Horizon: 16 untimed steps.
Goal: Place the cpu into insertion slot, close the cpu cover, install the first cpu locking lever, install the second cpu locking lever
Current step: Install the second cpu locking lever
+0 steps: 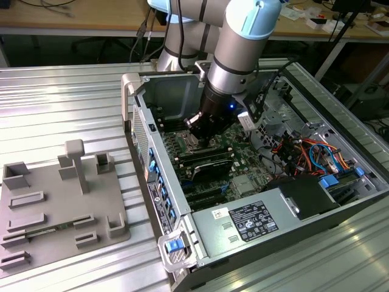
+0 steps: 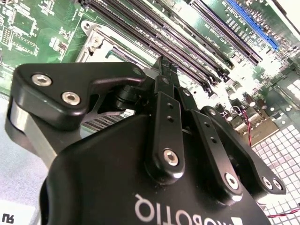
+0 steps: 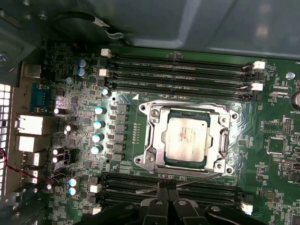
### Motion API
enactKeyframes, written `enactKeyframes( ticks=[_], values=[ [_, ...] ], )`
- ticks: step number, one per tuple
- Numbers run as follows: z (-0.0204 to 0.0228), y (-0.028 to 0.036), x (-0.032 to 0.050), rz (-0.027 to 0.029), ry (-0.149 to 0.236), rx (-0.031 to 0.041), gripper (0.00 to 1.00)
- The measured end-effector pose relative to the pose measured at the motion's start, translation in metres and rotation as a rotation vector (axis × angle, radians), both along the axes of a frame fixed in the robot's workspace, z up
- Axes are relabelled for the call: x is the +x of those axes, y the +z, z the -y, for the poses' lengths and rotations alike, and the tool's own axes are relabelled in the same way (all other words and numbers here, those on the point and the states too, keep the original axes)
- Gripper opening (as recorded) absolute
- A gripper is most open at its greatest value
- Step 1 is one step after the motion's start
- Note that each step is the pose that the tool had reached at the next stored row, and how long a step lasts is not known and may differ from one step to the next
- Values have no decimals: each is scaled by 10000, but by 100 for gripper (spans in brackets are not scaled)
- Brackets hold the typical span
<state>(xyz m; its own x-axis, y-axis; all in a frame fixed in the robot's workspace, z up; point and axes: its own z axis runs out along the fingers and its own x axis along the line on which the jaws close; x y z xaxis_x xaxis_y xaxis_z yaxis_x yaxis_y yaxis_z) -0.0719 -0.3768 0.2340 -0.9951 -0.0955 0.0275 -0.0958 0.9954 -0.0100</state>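
The cpu, a dull silver square chip, lies flat in the insertion slot on the green board. The cpu cover, a silvery frame plate, lies down around the chip. A thin wire locking lever slants away from the socket's edge across the nearby memory slots. My gripper is shut, with its black fingertips right at this lever; the wire is not clamped. In the second wrist view the gripper points at the board beside the socket. In the exterior view the gripper reaches down inside the open computer case.
Long black memory slots run on both sides of the socket. Case walls surround the arm, with orange and blue cables at the exterior view's right. A grey fixture plate rests on the ribbed metal table at the exterior view's left.
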Motion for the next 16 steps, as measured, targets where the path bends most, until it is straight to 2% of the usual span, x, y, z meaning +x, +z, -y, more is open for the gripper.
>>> enactKeyframes(
  ticks=[16],
  values=[
    [0,-7,-35,0,0,2,11]
  ],
)
